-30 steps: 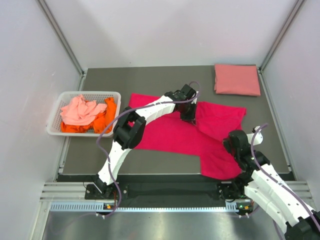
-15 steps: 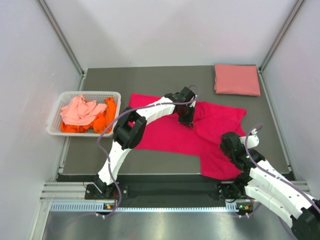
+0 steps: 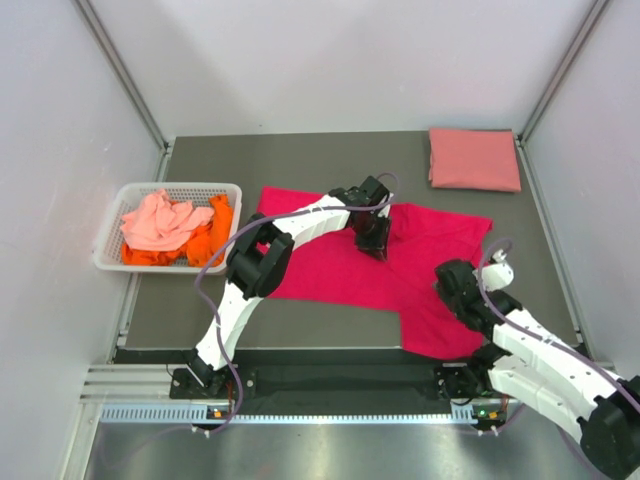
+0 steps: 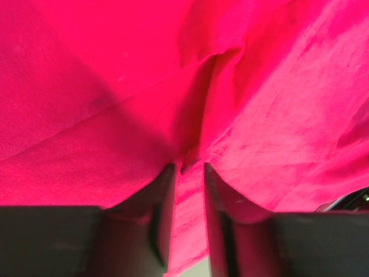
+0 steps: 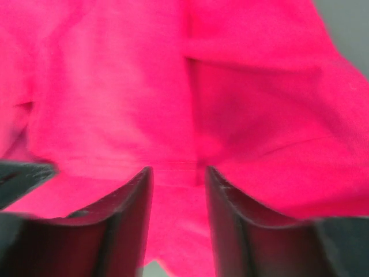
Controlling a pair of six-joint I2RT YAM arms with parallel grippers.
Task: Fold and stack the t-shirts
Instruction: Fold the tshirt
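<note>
The bright magenta-red t-shirt (image 3: 320,270) lies spread across the middle of the dark table, its right part folded over and creased. My left gripper (image 3: 372,240) rests on the shirt's upper middle; in the left wrist view its jaws (image 4: 188,167) stand a little apart with a strip of the magenta cloth (image 4: 115,86) lying between them. My right gripper (image 3: 453,287) is over the shirt's lower right part; in the right wrist view (image 5: 179,170) its jaws stand apart above the cloth (image 5: 115,86). A folded salmon pink t-shirt (image 3: 474,158) lies at the back right.
A white slotted basket (image 3: 180,187) at the left table edge holds a crumpled pale coral shirt (image 3: 158,222) and an orange one (image 3: 212,240). Metal frame posts and white walls close in the table on both sides.
Both grippers have gone from shut to open, letting go of the magenta cloth. The right arm has turned a little over the shirt, and the raised fold has settled flatter.
</note>
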